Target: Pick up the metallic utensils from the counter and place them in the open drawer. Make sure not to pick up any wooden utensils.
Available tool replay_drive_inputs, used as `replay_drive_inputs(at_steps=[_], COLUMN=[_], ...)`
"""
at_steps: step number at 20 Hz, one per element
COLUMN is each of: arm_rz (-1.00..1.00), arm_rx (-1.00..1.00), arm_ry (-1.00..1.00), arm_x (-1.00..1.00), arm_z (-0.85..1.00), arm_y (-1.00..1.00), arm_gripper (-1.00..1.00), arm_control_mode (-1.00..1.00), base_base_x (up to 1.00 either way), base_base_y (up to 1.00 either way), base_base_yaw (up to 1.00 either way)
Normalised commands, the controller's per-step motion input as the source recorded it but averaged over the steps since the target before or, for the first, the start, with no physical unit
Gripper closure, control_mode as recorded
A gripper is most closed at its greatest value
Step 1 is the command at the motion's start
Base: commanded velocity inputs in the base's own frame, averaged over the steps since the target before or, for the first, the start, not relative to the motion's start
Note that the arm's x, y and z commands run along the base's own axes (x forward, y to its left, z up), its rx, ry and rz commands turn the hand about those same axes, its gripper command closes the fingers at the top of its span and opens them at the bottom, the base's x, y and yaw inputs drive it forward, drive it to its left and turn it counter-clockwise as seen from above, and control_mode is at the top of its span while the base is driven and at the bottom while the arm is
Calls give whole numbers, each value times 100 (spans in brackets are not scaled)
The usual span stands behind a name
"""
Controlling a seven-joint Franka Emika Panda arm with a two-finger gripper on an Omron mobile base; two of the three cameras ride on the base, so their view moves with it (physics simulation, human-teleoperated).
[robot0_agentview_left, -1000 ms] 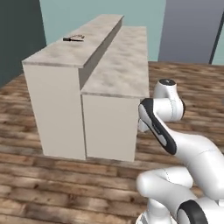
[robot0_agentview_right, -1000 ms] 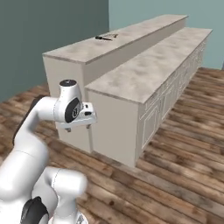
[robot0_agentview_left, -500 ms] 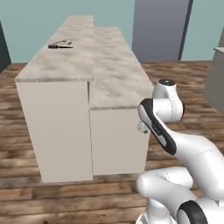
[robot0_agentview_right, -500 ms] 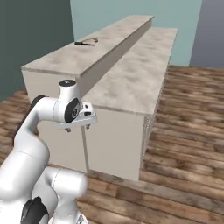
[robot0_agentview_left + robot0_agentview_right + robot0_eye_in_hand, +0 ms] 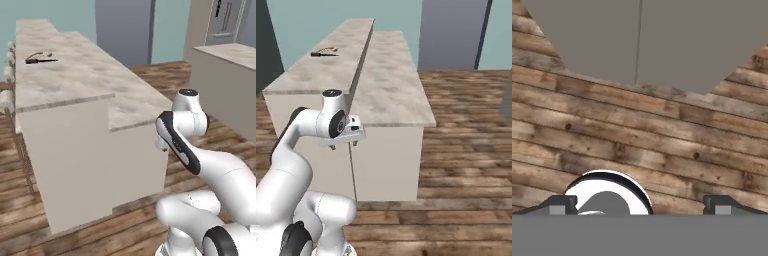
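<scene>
The counter is a long beige marbled slab in two tiers over a cream base; I face its end. Far back on its raised tier lies a black-handled knife with a thin pale spoon beside it, and both show as a small dark cluster in the right base view. My gripper hangs open and empty in front of the counter's end wall, pointing at the wood floor, far from the utensils. Its fingertips stand wide apart over floorboards. The open drawer and wooden utensils are out of view.
The counter's cream end wall stands close ahead of the arm. A second counter and a tall grey fridge stand to the right and behind. Pale stools line the counter's far left side. Wood floor stretches to the right.
The whole picture has shifted: the base has driven round toward the counter's end, so the camera moved. The arm keeps its folded pose and the gripper stays open.
</scene>
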Motion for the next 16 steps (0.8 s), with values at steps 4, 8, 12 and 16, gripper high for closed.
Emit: replay_drive_inputs(at_steps=[4, 8, 12, 16], arm_rz=[0, 0, 0, 0], arm_rx=[0, 0, 0, 0], arm_ry=[0, 0, 0, 0], arm_x=[0, 0, 0, 0], arm_z=[0, 0, 0, 0], arm_y=[0, 0, 0, 0], arm_gripper=[-100, -100, -100, -100], arm_control_mode=[100, 100, 100, 100], base_base_x=[-9, 0, 0, 0], base_base_y=[100, 99, 100, 100], base_base_yaw=[-60, -65, -59, -58])
